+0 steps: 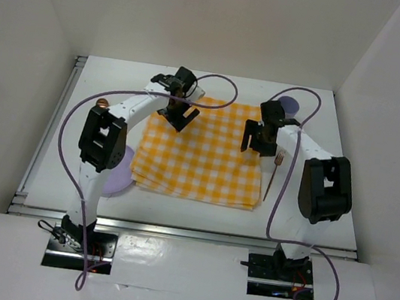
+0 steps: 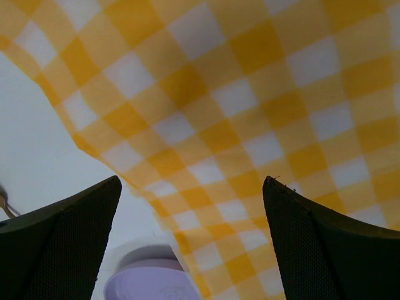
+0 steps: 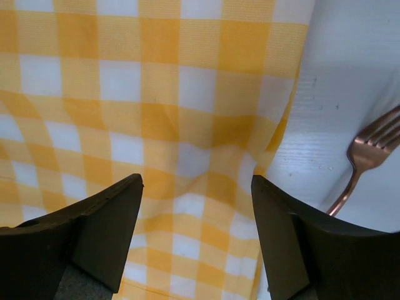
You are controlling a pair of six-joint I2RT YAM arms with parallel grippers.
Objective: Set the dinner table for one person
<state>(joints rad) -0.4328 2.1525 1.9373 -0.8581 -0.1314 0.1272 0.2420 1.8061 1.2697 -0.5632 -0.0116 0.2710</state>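
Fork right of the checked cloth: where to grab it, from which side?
Likely best: fork mid-handle, straight down with the right gripper, fingers closing across the shaft. It lies flat on the dinner table, tines toward the far edge, beside the cloth but apart from it, so the slim handle is free on both sides.

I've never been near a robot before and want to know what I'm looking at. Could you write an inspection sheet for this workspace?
Surface: white dinner table, with a metal rail along its near edge.
Job's things: checked cloth spread mid-table, slightly rumpled; copper fork just right of it; lavender plate at its near left corner, partly behind the left arm; lavender item beyond the right arm, too hidden to name.
Clutter: small brown thing, too small to identify.
Hands: left hand and right hand both open over the cloth, empty.
Cables: purple cables loop off each arm.
Surroundings: plain white walls.
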